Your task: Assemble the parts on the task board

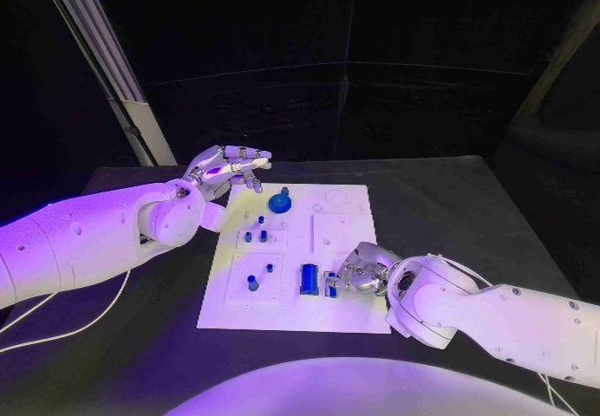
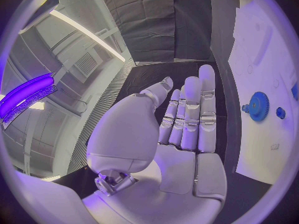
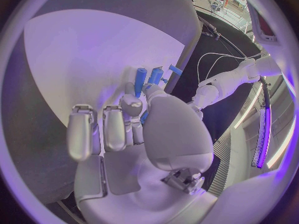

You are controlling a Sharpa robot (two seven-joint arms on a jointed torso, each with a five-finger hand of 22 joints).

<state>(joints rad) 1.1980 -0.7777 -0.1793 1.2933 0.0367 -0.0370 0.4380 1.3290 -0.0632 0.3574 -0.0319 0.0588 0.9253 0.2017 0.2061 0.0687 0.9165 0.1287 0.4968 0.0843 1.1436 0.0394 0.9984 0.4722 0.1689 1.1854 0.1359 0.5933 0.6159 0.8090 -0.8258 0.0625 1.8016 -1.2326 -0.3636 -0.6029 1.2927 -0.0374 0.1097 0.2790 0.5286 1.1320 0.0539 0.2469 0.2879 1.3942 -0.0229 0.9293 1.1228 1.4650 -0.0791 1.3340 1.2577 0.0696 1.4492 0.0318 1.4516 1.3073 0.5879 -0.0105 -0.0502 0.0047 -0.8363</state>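
Note:
The white task board (image 1: 340, 232) lies mid-table. A blue gear (image 1: 280, 204) stands near its far edge; the left wrist view shows the gear (image 2: 256, 106) on the board (image 2: 261, 74). Small blue pegs (image 1: 255, 234) stand on the left half, and a long blue piece (image 1: 308, 279) lies near the front. My left hand (image 1: 231, 169) hovers over the board's far left corner, fingers (image 2: 190, 114) stretched out, holding nothing. My right hand (image 1: 364, 272) hovers over the board's front right, thumb and a finger pinching a small blue part (image 3: 144, 116) over the board (image 3: 81, 59).
A thick blue piece lies just beyond my right fingertips. The black table (image 1: 463, 208) surrounds the board. A pale post (image 1: 125, 95) rises at the far left behind the table.

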